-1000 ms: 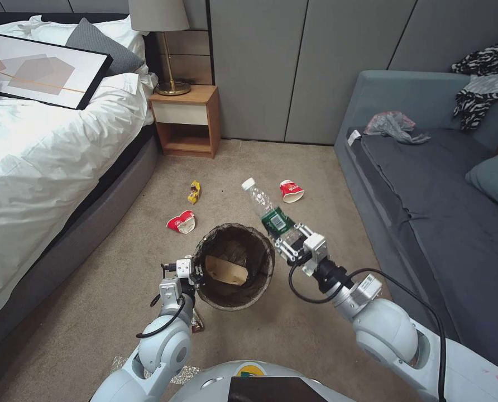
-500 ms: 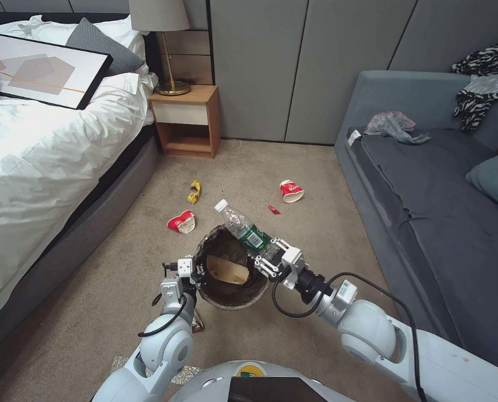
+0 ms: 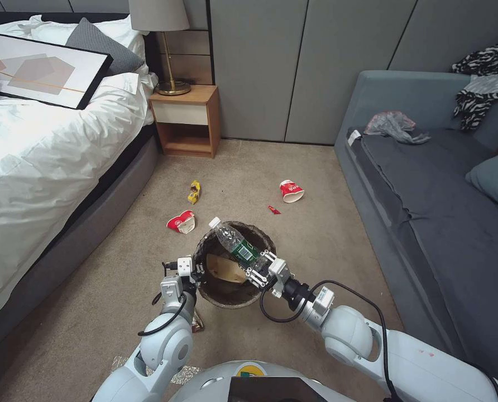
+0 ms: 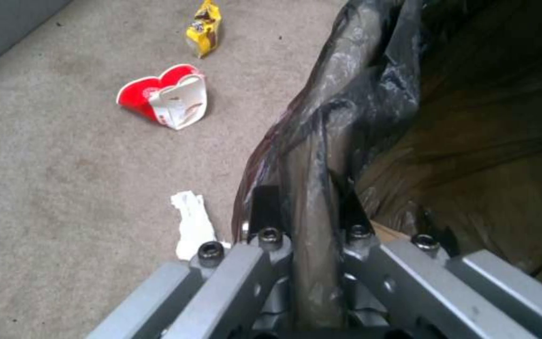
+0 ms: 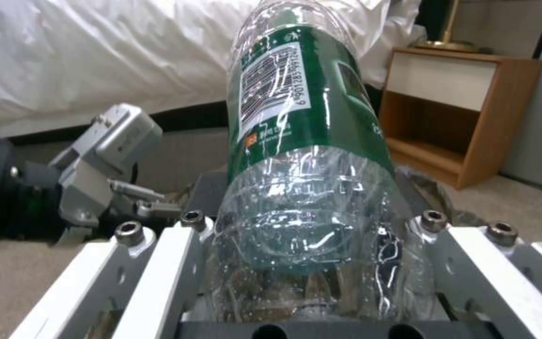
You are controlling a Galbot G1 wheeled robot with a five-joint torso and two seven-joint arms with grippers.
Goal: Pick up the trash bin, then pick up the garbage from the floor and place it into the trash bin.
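The trash bin [image 3: 229, 300], a round bucket with a dark liner, hangs in front of me above the carpet. My left gripper [image 3: 191, 272] is shut on its near-left rim [image 4: 308, 155]. My right gripper [image 3: 258, 267] is shut on the base of a clear plastic bottle [image 3: 233, 243] with a green label [image 5: 302, 117]. The bottle lies tilted over the bin's opening, cap pointing away. A tan paper bag [image 3: 225, 269] lies inside. On the floor are two red-and-white cups [image 3: 182, 222] [image 3: 291, 191], a gold wrapper [image 3: 194, 191], a red scrap [image 3: 273, 210] and a white tissue [image 4: 193, 226].
A bed [image 3: 37, 156] with a framed picture runs along the left. A wooden nightstand [image 3: 187, 120] stands at the back. A grey sofa [image 3: 427, 184] with a grey plastic bag [image 3: 394, 124] fills the right. A silver bag [image 3: 120, 365] lies by my base.
My right gripper has carried the bottle left and closer to me, from beside the bin to over its opening. The left gripper and the bin have stayed put.
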